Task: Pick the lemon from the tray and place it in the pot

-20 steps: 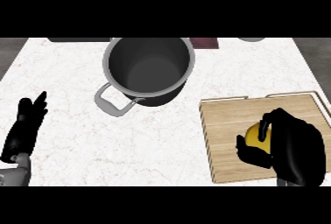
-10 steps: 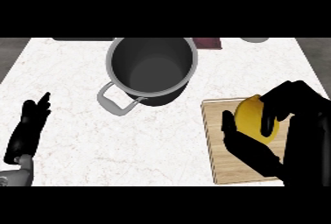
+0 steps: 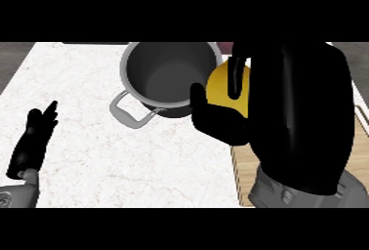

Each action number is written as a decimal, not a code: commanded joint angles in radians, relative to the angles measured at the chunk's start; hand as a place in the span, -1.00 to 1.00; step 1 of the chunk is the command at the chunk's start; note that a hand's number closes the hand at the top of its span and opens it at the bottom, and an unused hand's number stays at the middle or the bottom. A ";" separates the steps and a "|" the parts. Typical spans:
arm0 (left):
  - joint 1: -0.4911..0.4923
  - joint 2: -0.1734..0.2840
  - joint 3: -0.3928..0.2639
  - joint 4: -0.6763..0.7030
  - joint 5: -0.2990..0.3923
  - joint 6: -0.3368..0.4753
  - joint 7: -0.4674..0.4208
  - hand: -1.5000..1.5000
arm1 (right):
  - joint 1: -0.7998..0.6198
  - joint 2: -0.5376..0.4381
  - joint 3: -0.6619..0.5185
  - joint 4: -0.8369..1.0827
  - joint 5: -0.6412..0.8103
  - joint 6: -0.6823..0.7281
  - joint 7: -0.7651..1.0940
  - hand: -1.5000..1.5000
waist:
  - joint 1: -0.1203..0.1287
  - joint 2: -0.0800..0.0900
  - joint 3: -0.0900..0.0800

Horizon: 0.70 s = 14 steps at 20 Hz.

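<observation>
My right hand (image 3: 302, 122) fills the right half of the head view, raised close to the camera, fingers and thumb curled round the yellow lemon (image 3: 220, 90). Only a patch of the lemon shows between thumb and fingers. It hangs at the right rim of the grey pot (image 3: 169, 73), which stands at the back middle of the counter with one handle (image 3: 130, 110) pointing front-left. The wooden tray (image 3: 241, 168) is almost wholly hidden under the hand; only parts of its left edge and right side show. My left hand (image 3: 32, 141) rests open at the left edge, fingers up.
White marble counter (image 3: 144, 161) spreads between the two hands and in front of the pot. A dark red object (image 3: 225, 47) peeks out behind the pot's right rim.
My right hand has lifted the lemon off the tray and carried it up and to the left, to the pot's right rim. The left hand has stayed put.
</observation>
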 commanded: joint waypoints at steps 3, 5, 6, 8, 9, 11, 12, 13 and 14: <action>-0.003 -0.003 0.006 0.008 0.000 -0.007 -0.004 0.00 | -0.192 0.032 -0.057 0.324 -0.097 -0.094 0.120 1.00 | 0.018 0.004 0.000; -0.005 -0.013 -0.005 -0.012 -0.010 0.002 0.006 0.00 | -0.287 0.032 -0.088 0.429 -0.133 -0.087 0.131 1.00 | 0.022 0.003 0.000; -0.017 -0.023 -0.002 0.038 -0.008 0.001 -0.020 0.00 | -0.310 0.032 -0.094 0.483 -0.155 -0.116 0.122 1.00 | 0.019 0.006 0.000; -0.003 0.009 0.013 -0.011 0.010 -0.029 0.003 0.00 | -0.338 0.033 -0.121 0.580 -0.196 -0.156 0.081 1.00 | 0.023 0.005 0.000; -0.044 -0.026 -0.010 0.042 -0.026 0.010 -0.013 0.00 | -0.291 0.033 -0.112 0.633 -0.192 -0.215 0.032 1.00 | 0.014 0.009 0.000; -0.048 -0.001 0.008 0.025 -0.005 -0.021 0.021 0.00 | -0.294 0.033 -0.071 0.699 -0.237 -0.271 0.025 1.00 | 0.015 0.007 0.001; -0.068 -0.004 0.006 0.011 -0.007 -0.017 0.037 0.00 | -0.328 0.033 -0.074 0.733 -0.271 -0.251 0.055 1.00 | 0.016 0.006 0.001; -0.063 -0.015 -0.005 0.008 -0.021 -0.005 0.046 0.00 | -0.306 0.033 -0.067 0.759 -0.290 -0.296 0.034 1.00 | 0.015 0.006 0.001; -0.035 -0.026 -0.001 0.039 -0.018 -0.004 -0.018 0.00 | -0.306 0.033 -0.065 0.800 -0.311 -0.329 0.015 1.00 | 0.017 0.008 0.000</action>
